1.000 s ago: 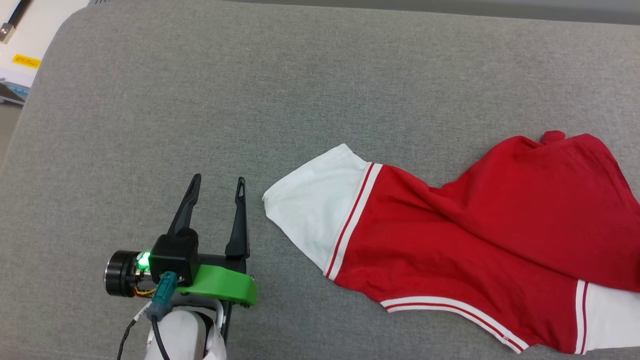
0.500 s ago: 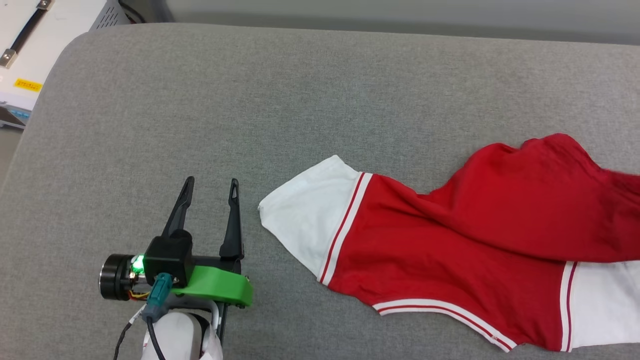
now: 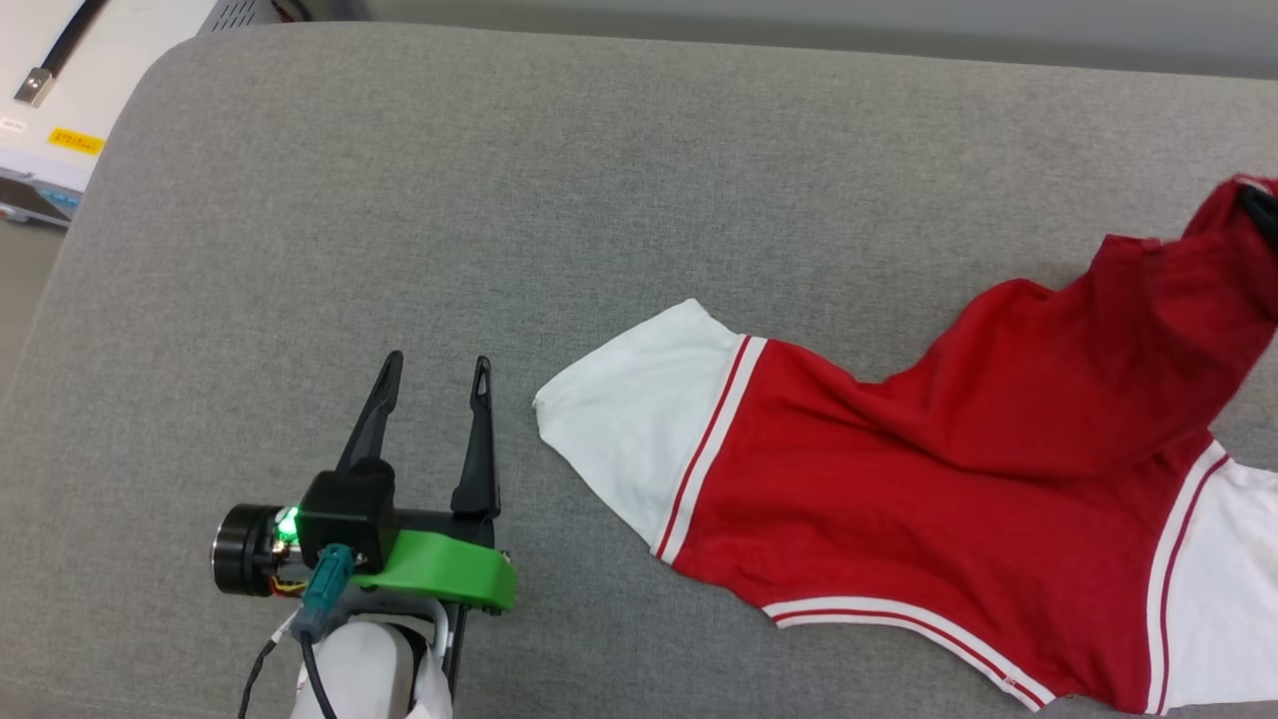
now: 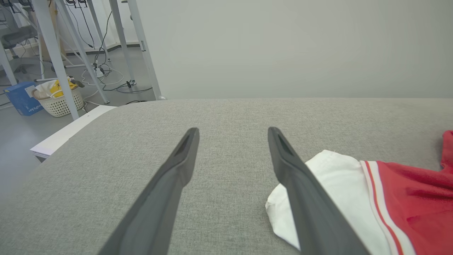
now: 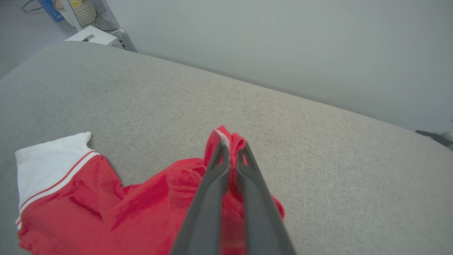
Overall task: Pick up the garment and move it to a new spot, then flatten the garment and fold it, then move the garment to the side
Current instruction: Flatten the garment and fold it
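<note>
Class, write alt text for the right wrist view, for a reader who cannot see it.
The right gripper, fingers closed, pinches a raised fold of the red garment. The rest trails down-left across a grey padded surface, ending in a white sleeve with red stripes.

The head camera looks steeply down from above the garment (image 3: pixel 899 479), which lies across the grey cushion (image 3: pixel 599 200). The left wrist camera sits low and close beside the garment's white sleeve (image 4: pixel 329 177), facing level toward a wall (image 4: pixel 283 46). The right wrist camera looks down, close above the garment's raised red fold (image 5: pixel 235 140). All three share the sleeve.
</note>
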`<state>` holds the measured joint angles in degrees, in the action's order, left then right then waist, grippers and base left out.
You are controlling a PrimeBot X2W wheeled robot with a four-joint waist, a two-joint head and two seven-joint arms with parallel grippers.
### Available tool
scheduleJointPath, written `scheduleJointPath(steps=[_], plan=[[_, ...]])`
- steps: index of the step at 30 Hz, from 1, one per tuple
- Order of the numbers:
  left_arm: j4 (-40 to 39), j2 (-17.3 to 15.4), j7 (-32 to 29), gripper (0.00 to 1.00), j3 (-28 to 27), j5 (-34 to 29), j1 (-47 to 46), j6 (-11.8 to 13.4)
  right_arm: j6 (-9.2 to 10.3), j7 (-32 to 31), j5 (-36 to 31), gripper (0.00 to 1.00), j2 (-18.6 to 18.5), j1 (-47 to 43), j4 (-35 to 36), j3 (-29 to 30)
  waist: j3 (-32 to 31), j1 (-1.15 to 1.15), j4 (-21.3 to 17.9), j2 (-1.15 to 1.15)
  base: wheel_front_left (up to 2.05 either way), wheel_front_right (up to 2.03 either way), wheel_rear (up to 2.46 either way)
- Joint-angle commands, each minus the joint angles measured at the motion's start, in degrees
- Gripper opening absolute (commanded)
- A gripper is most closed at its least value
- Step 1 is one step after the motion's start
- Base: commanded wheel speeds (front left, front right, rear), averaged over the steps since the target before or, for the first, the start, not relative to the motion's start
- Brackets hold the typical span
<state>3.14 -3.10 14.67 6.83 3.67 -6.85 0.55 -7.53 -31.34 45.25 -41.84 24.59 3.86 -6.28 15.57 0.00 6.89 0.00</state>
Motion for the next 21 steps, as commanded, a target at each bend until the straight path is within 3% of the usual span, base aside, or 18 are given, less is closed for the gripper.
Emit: scheduleJointPath(steps=[1,5,10,15,21], plan=[[-0.22,0.22,0.33,1.00,0.12,0.60,-1.23,0.38,0.04,-0.29,-0.98,0.00,0.68,3.38,-1.36,-1.72,1.25,0.00,1.25,0.00,0.00,0.00,0.00],[-0.37,0.22,0.33,1.00,0.92,1.27,-2.10,0.74,0.04,0.33,-3.44,0.00,2.89,13.12,-8.41,-8.32,2.81,0.00,2.59,0.00,0.00,0.00,0.00],[-0.35,0.22,0.33,1.00,1.44,1.90,-2.99,1.18,0.04,3.84,-5.03,0.00,8.62,21.38,-20.86,-14.82,4.75,0.00,3.52,0.00,0.00,0.00,0.00],[-0.23,0.22,0.33,1.00,2.07,2.19,-3.80,1.35,0.04,2.50,-5.72,0.00,11.34,24.04,-33.75,-23.38,5.84,0.00,4.20,0.00,0.00,0.00,0.00],[0.08,0.22,0.33,1.00,2.38,2.14,-4.51,1.39,0.04,2.22,-2.99,0.00,13.15,24.77,-44.83,-28.99,6.13,0.00,4.42,0.00,0.00,0.00,0.00]])
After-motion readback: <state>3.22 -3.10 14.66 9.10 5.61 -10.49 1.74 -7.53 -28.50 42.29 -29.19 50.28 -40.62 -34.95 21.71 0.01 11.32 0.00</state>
